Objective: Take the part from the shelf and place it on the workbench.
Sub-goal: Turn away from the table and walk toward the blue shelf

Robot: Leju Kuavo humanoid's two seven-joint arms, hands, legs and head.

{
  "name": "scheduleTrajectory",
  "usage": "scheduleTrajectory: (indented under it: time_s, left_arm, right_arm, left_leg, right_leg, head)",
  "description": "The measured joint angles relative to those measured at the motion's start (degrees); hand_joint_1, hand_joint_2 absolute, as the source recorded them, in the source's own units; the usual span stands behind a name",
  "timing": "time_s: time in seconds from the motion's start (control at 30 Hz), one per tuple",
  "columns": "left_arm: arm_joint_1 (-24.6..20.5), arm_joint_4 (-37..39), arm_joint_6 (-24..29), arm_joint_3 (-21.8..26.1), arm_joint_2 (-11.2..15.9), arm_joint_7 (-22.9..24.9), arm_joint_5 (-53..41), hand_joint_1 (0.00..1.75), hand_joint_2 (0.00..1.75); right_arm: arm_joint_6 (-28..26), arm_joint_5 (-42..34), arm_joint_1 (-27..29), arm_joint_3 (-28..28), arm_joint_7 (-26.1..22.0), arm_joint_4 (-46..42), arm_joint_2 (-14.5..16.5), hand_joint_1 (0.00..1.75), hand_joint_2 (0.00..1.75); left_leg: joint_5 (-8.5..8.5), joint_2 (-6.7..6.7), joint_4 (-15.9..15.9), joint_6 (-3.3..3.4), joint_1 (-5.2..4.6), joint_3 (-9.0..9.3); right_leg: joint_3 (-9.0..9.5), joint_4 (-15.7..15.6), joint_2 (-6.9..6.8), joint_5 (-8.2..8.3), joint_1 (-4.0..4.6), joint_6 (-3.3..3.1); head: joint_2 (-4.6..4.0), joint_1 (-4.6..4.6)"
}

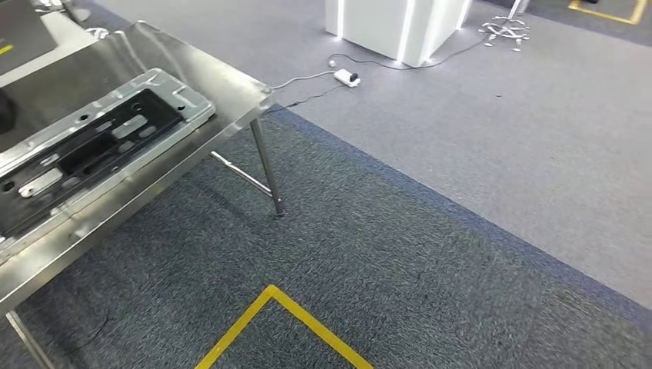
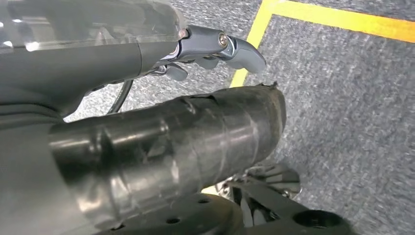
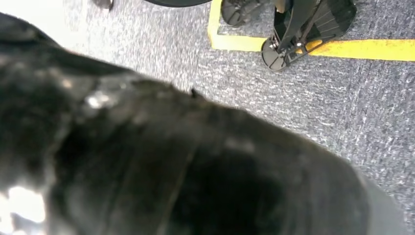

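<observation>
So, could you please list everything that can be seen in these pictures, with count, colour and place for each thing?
workbench: one, bare steel, left side of the head view
part: one, silver frame with black inside, lying flat on the workbench
floor line: one corner, yellow, on the dark carpet in front of the workbench
carpet: two tones, dark blue-grey near, lighter grey beyond
stand: one, white with bright strips, far centre
power strip: one, white with cable, on the floor near the stand
chair base: one, silver, far right
left hand: one, grey, hanging above the carpet
right hand: one, dark, too blurred to read
</observation>
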Motion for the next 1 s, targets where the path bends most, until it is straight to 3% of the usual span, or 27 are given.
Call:
scheduleTrajectory:
  time_s: [0.07, 0.13, 0.2, 0.27, 0.33, 0.4, 0.43, 0.47, 0.5, 0.57, 0.6, 0.63, 0.7, 0.73, 0.8, 0.83, 0.9, 0.93, 0.97, 1.0]
  left_arm:
    - [0.05, 0.00, -0.01, 0.01, 0.01, 0.05, -0.05, 0.00, 0.00]
    - [0.01, 0.00, -0.04, 0.02, 0.02, 0.10, -0.14, 0.00, 0.00]
    - [-0.11, 0.00, -0.07, 0.03, 0.02, 0.08, -0.20, 0.00, 0.00]
    - [-0.09, 0.00, -0.03, 0.05, 0.02, -0.09, -0.13, 0.00, 0.00]
    - [0.02, 0.00, 0.04, 0.14, 0.02, -0.31, -0.05, 0.00, 0.00]
    - [0.11, 0.00, 0.11, 0.28, 0.02, -0.37, -0.01, 0.00, 0.00]
    - [0.13, 0.00, 0.14, 0.38, 0.02, -0.37, 0.01, 0.00, 0.00]
    - [0.10, 0.00, 0.15, 0.48, 0.02, -0.37, 0.01, 0.00, 0.00]
    - [0.04, 0.00, 0.15, 0.60, 0.02, -0.37, 0.01, 0.00, 0.00]
    - [-0.03, 0.00, 0.16, 0.82, 0.03, -0.37, 0.02, 0.00, 0.00]
    - [-0.04, 0.00, 0.16, 0.95, 0.04, -0.37, 0.03, 0.00, 0.00]
    - [-0.10, 0.00, 0.17, 1.05, 0.05, -0.37, 0.05, 0.00, 0.00]
    - [-0.32, 0.00, 0.16, 1.17, 0.07, -0.37, 0.09, 0.00, 0.00]
    - [-0.42, 0.00, 0.16, 1.19, 0.08, -0.37, 0.10, 0.00, 0.00]
    - [-0.41, 0.00, 0.16, 1.22, 0.11, -0.38, 0.10, 0.00, 0.00]
    - [-0.33, 0.00, 0.16, 1.25, 0.14, -0.39, 0.10, 0.00, 0.00]
    - [-0.16, 0.00, 0.11, 1.33, 0.15, -0.40, 0.10, 0.00, 0.00]
    - [-0.08, 0.00, 0.09, 1.35, 0.15, -0.41, 0.10, 0.00, 0.00]
    - [-0.04, 0.00, 0.06, 1.37, 0.15, -0.42, 0.10, 0.00, 0.00]
    - [-0.03, 0.00, 0.04, 1.38, 0.15, -0.44, 0.10, 0.00, 0.00]
  right_arm:
    - [0.50, 1.14, -0.07, 0.40, 0.38, 0.04, 0.12, 0.00, 0.00]
    - [1.26, 2.75, -0.09, 1.14, 1.07, 0.19, 0.25, 0.00, 0.00]
    - [2.02, 4.22, 0.10, 2.00, 1.62, 0.49, 0.35, 0.00, 0.00]
    - [2.54, 5.34, 0.19, 2.78, 1.78, 0.79, 0.49, 0.00, 0.00]
    - [2.95, 6.39, 0.08, 3.58, 1.71, 0.99, 0.64, 0.00, 0.00]
    - [3.13, 7.17, 0.03, 4.27, 1.72, 1.16, 0.75, 0.00, 0.00]
    - [3.11, 7.41, 0.04, 4.50, 1.75, 1.25, 0.78, 0.00, 0.00]
    - [3.11, 7.60, 0.07, 4.68, 1.81, 1.32, 0.79, 0.00, 0.00]
    - [3.11, 7.76, 0.11, 4.81, 1.90, 1.37, 0.79, 0.00, 0.00]
    - [3.11, 7.93, 0.12, 5.03, 2.14, 1.39, 0.79, 0.00, 0.00]
    - [3.11, 7.98, 0.11, 5.13, 2.27, 1.39, 0.79, 0.00, 0.00]
    - [3.11, 8.00, 0.11, 5.22, 2.38, 1.39, 0.79, 0.00, 0.00]
    - [3.12, 8.03, 0.20, 5.35, 2.53, 1.40, 0.79, 0.00, 0.00]
    - [3.13, 8.04, 0.22, 5.38, 2.59, 1.42, 0.82, 0.00, 0.00]
    - [3.15, 8.08, 0.14, 5.40, 2.66, 1.45, 0.89, 0.00, 0.00]
    - [3.17, 8.09, 0.07, 5.41, 2.68, 1.46, 0.93, 0.00, 0.00]
    - [3.21, 8.09, -0.01, 5.42, 2.76, 1.49, 0.94, 0.00, 0.00]
    - [3.22, 8.10, -0.02, 5.42, 2.80, 1.50, 0.94, 0.00, 0.00]
    - [3.22, 8.11, 0.00, 5.42, 2.81, 1.50, 0.94, 0.00, 0.00]
    - [3.22, 8.13, -0.01, 5.42, 2.84, 1.50, 0.94, 0.00, 0.00]
  left_leg:
    - [3.20, -3.10, -7.19, 0.34, 0.18, 2.75]
    - [3.64, -5.02, -9.83, 0.61, 0.13, 3.53]
    - [3.97, -3.83, -10.27, 1.13, 0.08, 3.76]
    - [4.51, -2.20, -11.00, 1.93, 0.17, 4.18]
    - [4.73, -0.45, -11.35, 2.41, 0.01, 4.26]
    - [4.63, 1.37, -11.28, 2.57, -0.23, 4.22]
    - [4.52, 2.24, -11.22, 2.59, -0.30, 4.21]
    - [4.37, 3.03, -11.12, 2.55, -0.33, 4.24]
    - [4.17, 3.71, -11.00, 2.44, -0.33, 4.35]
    - [3.63, 4.88, -10.63, 1.97, -0.47, 4.57]
    - [3.39, 5.33, -10.50, 1.68, -0.57, 4.66]
    - [3.21, 5.74, -10.43, 1.40, -0.68, 4.72]
    - [3.04, 6.52, -10.51, 0.86, -0.74, 5.04]
    - [2.70, 6.20, -10.24, 0.56, -0.64, 5.12]
    - [0.39, 3.91, -7.10, 0.07, -0.41, 3.91]
    - [-1.51, 2.37, -3.80, -0.09, -0.29, 2.41]
    - [-4.69, 0.98, 3.89, -0.29, -0.22, -1.37]
    - [-4.95, 0.84, 6.15, -0.35, -0.20, -2.61]
    - [-4.03, 0.78, 6.34, -0.38, -0.15, -2.96]
    - [-2.08, 0.60, 4.23, -0.38, -0.06, -2.26]
  right_leg:
    - [-0.22, 0.32, 1.45, 0.00, 0.04, 0.31]
    - [-0.72, 0.44, 2.70, 0.23, -0.09, 1.04]
    - [-1.08, 0.35, 3.74, 0.54, -0.30, 1.87]
    - [-2.11, 2.36, 1.62, -0.86, -0.18, 2.26]
    - [-5.02, 8.59, -1.90, -4.47, -0.10, 2.48]
    - [-8.06, 15.10, -3.14, -7.10, -0.25, 2.81]
    - [-8.44, 16.17, -3.40, -7.04, -0.33, 2.94]
    - [-7.58, 14.88, -3.70, -5.90, -0.38, 3.00]
    - [-5.63, 11.57, -4.28, -4.10, -0.40, 2.96]
    - [-1.36, 3.83, -6.44, -1.47, -0.15, 2.47]
    - [-0.16, 1.56, -7.12, -0.99, 0.06, 2.11]
    - [0.21, 0.70, -7.38, -1.07, 0.29, 1.74]
    - [0.09, 0.63, -6.35, -0.95, 0.46, 1.09]
    - [0.12, 0.41, -5.87, -0.81, 0.37, 0.75]
    - [0.22, -0.07, -4.84, -0.42, 0.06, 0.03]
    - [0.19, -0.16, -4.33, -0.31, 0.02, -0.20]
    - [0.07, -0.10, -3.11, -0.26, 0.06, -0.43]
    - [0.07, -0.07, -2.38, -0.26, 0.09, -0.45]
    - [0.12, -0.02, -1.60, -0.26, 0.10, -0.44]
    - [0.19, 0.07, -0.81, -0.27, 0.09, -0.42]
  head:
    - [0.00, 0.01]
    - [0.00, 0.01]
    - [0.00, 0.02]
    - [0.00, 0.10]
    - [0.00, 0.18]
    - [0.00, 0.19]
    - [0.00, 0.18]
    - [0.00, 0.19]
    - [0.00, 0.19]
    - [0.00, 0.18]
    - [0.00, 0.16]
    - [0.00, 0.15]
    - [0.00, 0.13]
    - [0.00, 0.14]
    - [0.00, 0.04]
    - [0.00, -0.01]
    - [0.00, -0.05]
    - [0.00, -0.05]
    - [0.00, -0.05]
    - [0.00, -0.05]
